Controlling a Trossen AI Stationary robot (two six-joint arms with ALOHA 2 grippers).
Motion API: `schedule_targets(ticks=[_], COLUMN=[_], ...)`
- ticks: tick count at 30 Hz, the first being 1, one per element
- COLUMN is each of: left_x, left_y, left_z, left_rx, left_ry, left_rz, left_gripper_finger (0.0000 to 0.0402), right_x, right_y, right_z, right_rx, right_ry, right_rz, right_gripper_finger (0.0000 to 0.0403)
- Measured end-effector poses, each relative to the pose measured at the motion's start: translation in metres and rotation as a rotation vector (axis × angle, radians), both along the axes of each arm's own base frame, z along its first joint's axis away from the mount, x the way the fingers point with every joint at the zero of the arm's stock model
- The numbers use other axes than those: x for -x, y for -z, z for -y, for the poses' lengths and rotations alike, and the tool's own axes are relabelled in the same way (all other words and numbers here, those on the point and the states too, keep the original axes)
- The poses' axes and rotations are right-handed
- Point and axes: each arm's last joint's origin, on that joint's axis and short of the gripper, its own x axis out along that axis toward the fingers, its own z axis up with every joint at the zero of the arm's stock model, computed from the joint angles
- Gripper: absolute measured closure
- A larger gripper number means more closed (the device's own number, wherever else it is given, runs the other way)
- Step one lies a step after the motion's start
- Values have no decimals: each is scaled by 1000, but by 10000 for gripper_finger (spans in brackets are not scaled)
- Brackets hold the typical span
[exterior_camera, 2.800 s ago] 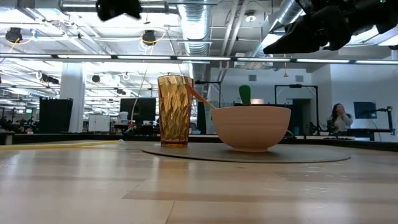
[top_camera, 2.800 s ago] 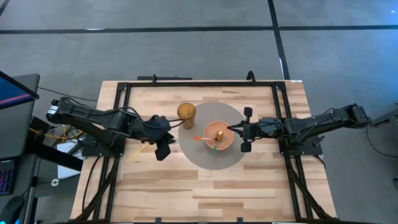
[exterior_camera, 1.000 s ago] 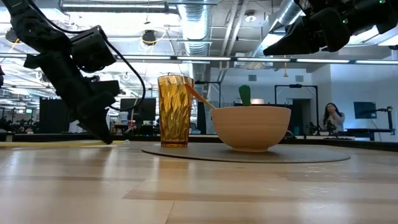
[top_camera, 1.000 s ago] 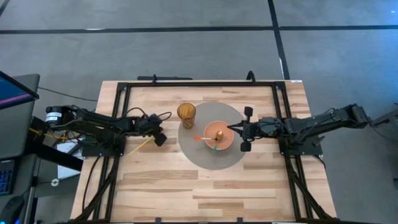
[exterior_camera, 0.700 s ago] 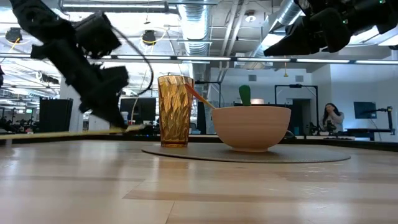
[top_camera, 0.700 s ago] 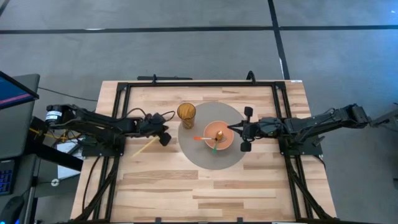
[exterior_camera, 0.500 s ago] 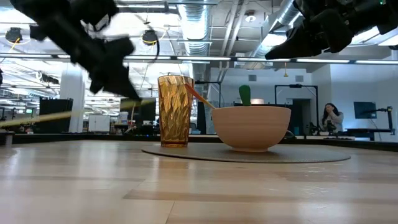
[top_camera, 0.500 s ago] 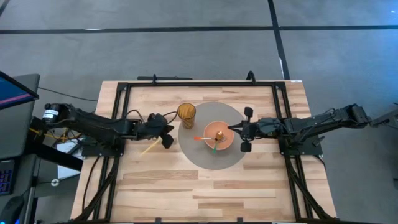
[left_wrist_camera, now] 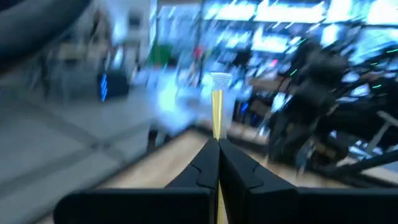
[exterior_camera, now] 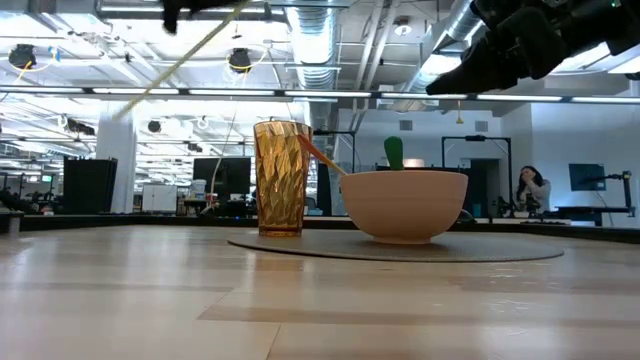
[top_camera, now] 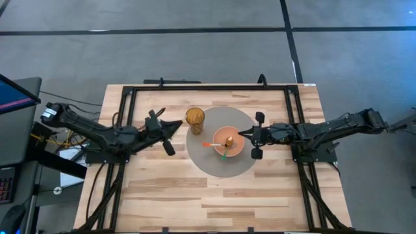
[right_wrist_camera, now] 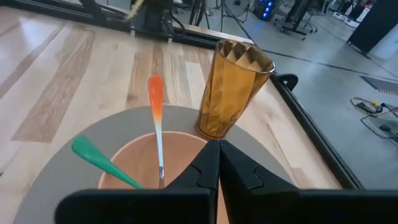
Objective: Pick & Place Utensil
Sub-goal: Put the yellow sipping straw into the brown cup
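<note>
My left gripper (top_camera: 175,125) hovers over the table's left half, just left of the amber cup (top_camera: 195,117), shut on a long yellow utensil (left_wrist_camera: 217,115). In the low view that utensil (exterior_camera: 185,55) slants in the air, high above the tabletop. My right gripper (top_camera: 249,135) waits shut beside the right rim of the terracotta bowl (top_camera: 229,140). The bowl stands on a round grey mat (top_camera: 214,162) and holds an orange utensil (right_wrist_camera: 155,106) and a green one (right_wrist_camera: 93,152), both leaning on its rim. The cup stands on the mat's far left part. My left gripper pinches the yellow utensil between its two fingers (left_wrist_camera: 202,165). The utensil's shaft (left_wrist_camera: 217,134) runs along the fingers and sticks out well past their tips. It is lifted clear of the table and slants downward from the gripper (exterior_camera: 200,10) in the low view.
Black frame rails (top_camera: 123,117) run along the table's left, right and far sides. Bare wood (top_camera: 214,201) lies between the mat and the near edge. A monitor (top_camera: 16,97) stands off the table's left side, and a person (exterior_camera: 530,185) sits far back in the room.
My left gripper, low at the table on the yellow utensil a second ago, has risen and moved right toward the cup, turning about its wrist. The utensil has gone from lying flat on the table to lifted clear and slanting in the air.
</note>
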Motion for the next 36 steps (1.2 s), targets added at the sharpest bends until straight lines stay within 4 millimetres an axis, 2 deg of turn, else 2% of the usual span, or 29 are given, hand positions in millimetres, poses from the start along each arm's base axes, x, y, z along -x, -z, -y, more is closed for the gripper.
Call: schedule_targets(ticks=[4,8,12,18,21,26,31,36], left_x=[-15,-31,-41,-57,-70,-89,-99,-103], left_y=[-15,-17,-27,-40,-34,-12,1,9], left_z=[-5,-23,-43,-71,-84,-101,-102,-104], left_rx=[-213,-373,-463,-531,-535,-509,-454,-421], left_ry=[62,96,147,139,118,88,102,35], left_rz=[129,230,368,390,356,302,300,265], left_gripper_finger=[398,398,398,398,398,398,398,393], right_x=[0,2,3,10,14,20,22,28], right_y=[-8,-21,-25,-29,-31,-32,-28,-26], right_z=[1,1,1,3,3,4,4,5], right_rx=[1,7,27,59,67,67,38,18], right_ry=[20,27,25,29,23,22,25,25], right_rz=[27,67,67,87,102,99,68,46], right_gripper_finger=[401,401,401,401,401,401,401,401])
